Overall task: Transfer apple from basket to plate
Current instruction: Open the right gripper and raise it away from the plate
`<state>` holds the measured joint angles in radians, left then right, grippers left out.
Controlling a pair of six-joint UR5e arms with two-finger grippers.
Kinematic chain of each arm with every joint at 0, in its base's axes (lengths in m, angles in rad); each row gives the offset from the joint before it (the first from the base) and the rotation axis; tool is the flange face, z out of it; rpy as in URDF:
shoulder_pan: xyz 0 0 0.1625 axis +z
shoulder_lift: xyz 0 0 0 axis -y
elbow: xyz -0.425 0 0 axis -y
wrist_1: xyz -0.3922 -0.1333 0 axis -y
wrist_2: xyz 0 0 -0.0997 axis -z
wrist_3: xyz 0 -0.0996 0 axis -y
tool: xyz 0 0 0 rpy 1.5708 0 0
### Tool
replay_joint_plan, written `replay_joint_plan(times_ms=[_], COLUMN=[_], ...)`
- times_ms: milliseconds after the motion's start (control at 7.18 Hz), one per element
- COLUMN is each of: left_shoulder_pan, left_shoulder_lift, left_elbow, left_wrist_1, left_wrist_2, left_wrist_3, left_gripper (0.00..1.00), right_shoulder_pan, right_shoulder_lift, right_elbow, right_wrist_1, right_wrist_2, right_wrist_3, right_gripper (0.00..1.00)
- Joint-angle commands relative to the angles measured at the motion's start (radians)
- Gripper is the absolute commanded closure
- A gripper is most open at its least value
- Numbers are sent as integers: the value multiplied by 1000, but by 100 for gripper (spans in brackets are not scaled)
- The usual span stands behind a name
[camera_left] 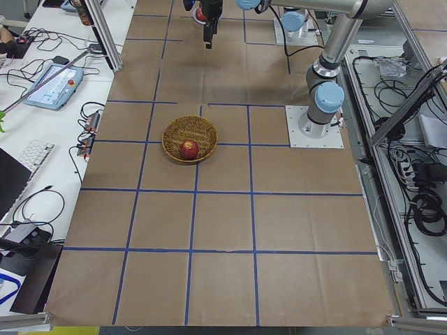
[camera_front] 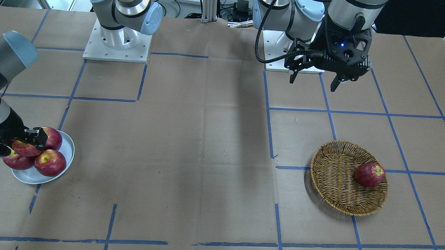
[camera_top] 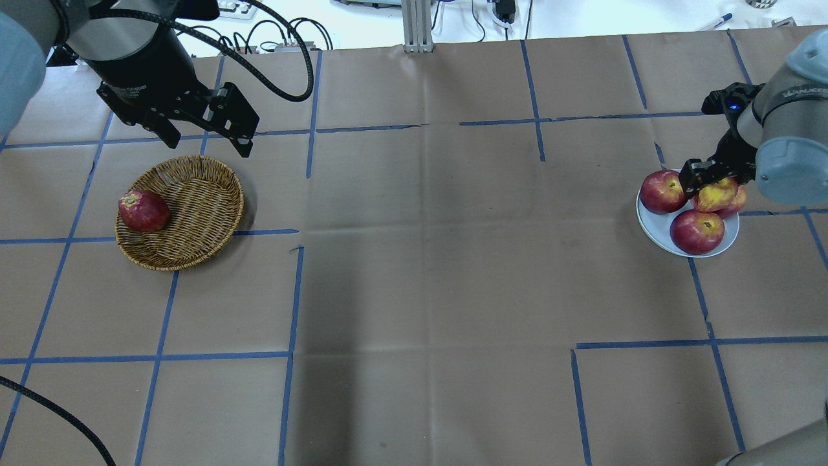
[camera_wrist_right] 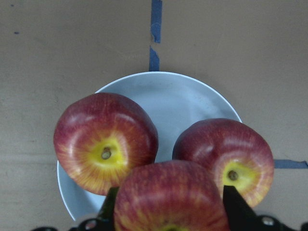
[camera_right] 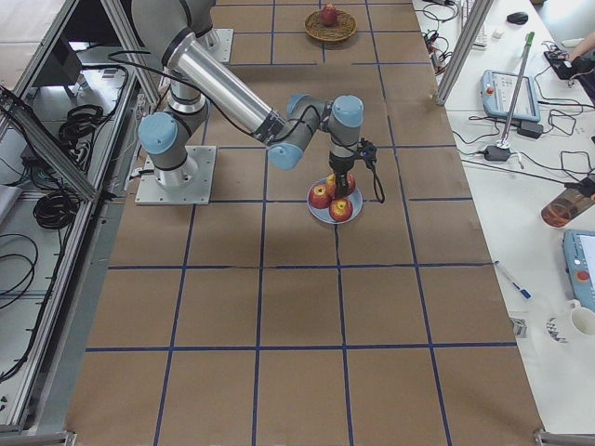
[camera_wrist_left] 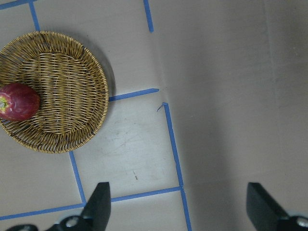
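Observation:
The apple [camera_top: 715, 194], lighter red with yellow streaks, sits between the fingers of my right gripper [camera_top: 713, 188], which is opening around it just over the pale plate [camera_top: 649, 225]. In the right wrist view the apple [camera_wrist_right: 169, 199] fills the gap between both fingers [camera_wrist_right: 234, 208], above the plate [camera_wrist_right: 178, 96]. In the front view the gripper [camera_front: 25, 146] is releasing it over the plate [camera_front: 68, 149]. The wicker basket [camera_top: 200, 169] lies at the left. My left gripper [camera_top: 208, 144] is open and empty, raised beyond the basket's far rim.
Three darker red apples lie on the plate, two of them [camera_wrist_right: 106, 142] [camera_wrist_right: 226, 159] right under the lighter one. One dark red apple [camera_top: 143, 211] lies in the basket [camera_wrist_left: 72, 48]. Brown paper with blue tape lines covers the table.

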<state>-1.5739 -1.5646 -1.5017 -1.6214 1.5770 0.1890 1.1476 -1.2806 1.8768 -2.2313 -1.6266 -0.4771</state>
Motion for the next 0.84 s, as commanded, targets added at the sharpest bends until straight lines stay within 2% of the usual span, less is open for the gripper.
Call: replay_joint_plan(times_ms=[0, 139, 418, 557, 697], left_shoulder_pan=[0, 0, 0, 0, 0], left_shoulder_lift=[0, 0, 0, 1, 0], left_elbow=[0, 0, 0, 0, 0], left_wrist_1=[-2, -2, -2, -2, -2], left_wrist_2=[0, 0, 0, 0, 0], left_wrist_3=[0, 0, 0, 0, 0], left_gripper=[1, 1, 1, 1, 1], right_shoulder_pan=[3, 17, 72, 104, 165], right_shoulder_lift=[-17, -26, -81, -129, -191], right_elbow=[-28, -75, -187, -214, -219], right_wrist_1=[2, 19, 234, 363, 422], right_wrist_2=[5, 2, 28, 28, 27], right_wrist_3=[11, 18, 93, 148, 249], right_gripper=[0, 0, 0, 0, 0])
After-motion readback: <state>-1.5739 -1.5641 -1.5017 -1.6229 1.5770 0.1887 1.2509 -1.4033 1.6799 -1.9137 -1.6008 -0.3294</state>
